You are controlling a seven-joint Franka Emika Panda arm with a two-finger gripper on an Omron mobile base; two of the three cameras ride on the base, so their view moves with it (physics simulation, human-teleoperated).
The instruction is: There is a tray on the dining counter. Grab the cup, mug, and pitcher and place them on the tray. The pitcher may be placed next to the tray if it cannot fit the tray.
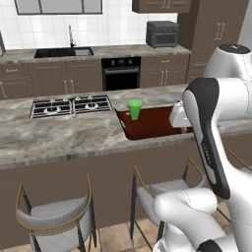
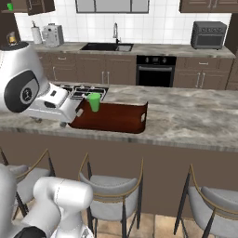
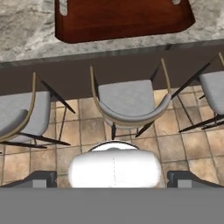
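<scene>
Tray (image 1: 152, 125): lay on the dining counter (image 1: 59, 130), just right of the hob (image 1: 71, 106).
Cup (image 1: 135, 109): one green tumbler stood upright in the tray's far left corner, apparently placed.
Mug, pitcher: could not be made out.
Gripper (image 3: 113, 178): jaws spread wide, holding nothing, hanging over the stools (image 3: 129, 103) at the counter's near edge.
Step in hand: likely fetching the next vessel; best to lift clear of the cup.
Count: one tray, one cup, three stools.

Cup (image 1: 135, 109) seen upright at far left corner of tray (image 1: 152, 126) on counter (image 1: 64, 133); hob (image 1: 71, 105) beside.
</scene>
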